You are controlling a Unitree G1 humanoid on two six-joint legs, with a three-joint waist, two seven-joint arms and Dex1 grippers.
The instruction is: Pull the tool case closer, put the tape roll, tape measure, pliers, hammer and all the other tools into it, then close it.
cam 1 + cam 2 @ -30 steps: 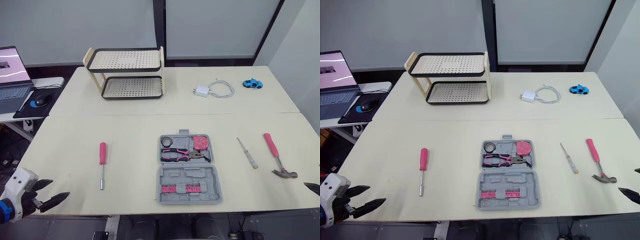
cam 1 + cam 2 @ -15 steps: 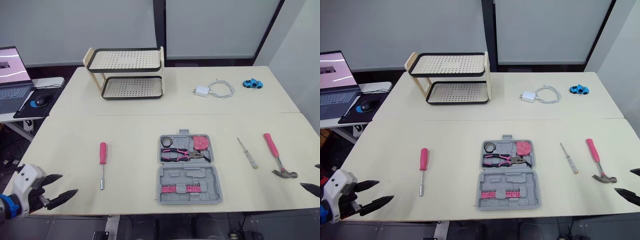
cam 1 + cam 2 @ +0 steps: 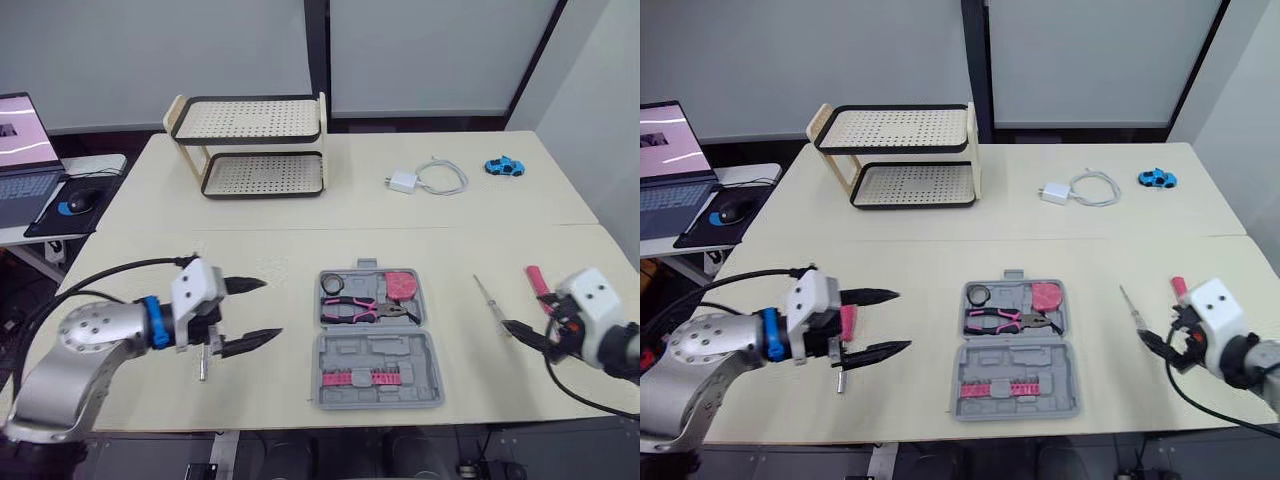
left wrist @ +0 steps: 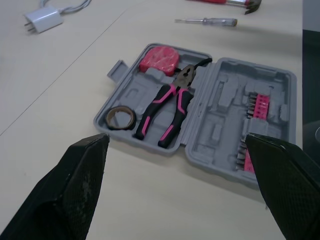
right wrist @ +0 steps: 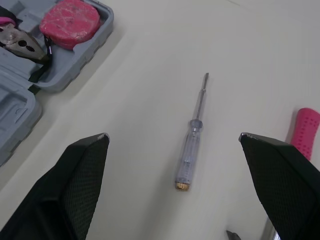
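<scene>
Two grippers hang over the pale table (image 3: 300, 200), both spread wide and holding nothing. The grey plastic tool case (image 3: 378, 340) lies open mid-table. Its far half holds the black tape roll (image 3: 333, 284), pink-and-black pliers (image 3: 365, 308) and pink tape measure (image 3: 402, 285), and its near half a row of pink bits (image 3: 365, 377). The left gripper (image 3: 270, 308) is at the case's nine o'clock, above a pink-handled nut driver (image 3: 848, 322). The right gripper (image 5: 172, 137) is at three o'clock, over the clear-handled screwdriver (image 5: 191, 145), with the pink-handled hammer (image 3: 537, 277) just beyond.

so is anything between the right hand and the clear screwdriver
Nothing visible. The screwdriver lies alone on the bare table, straight ahead of the open right hand; the hammer lies off to one side.
</scene>
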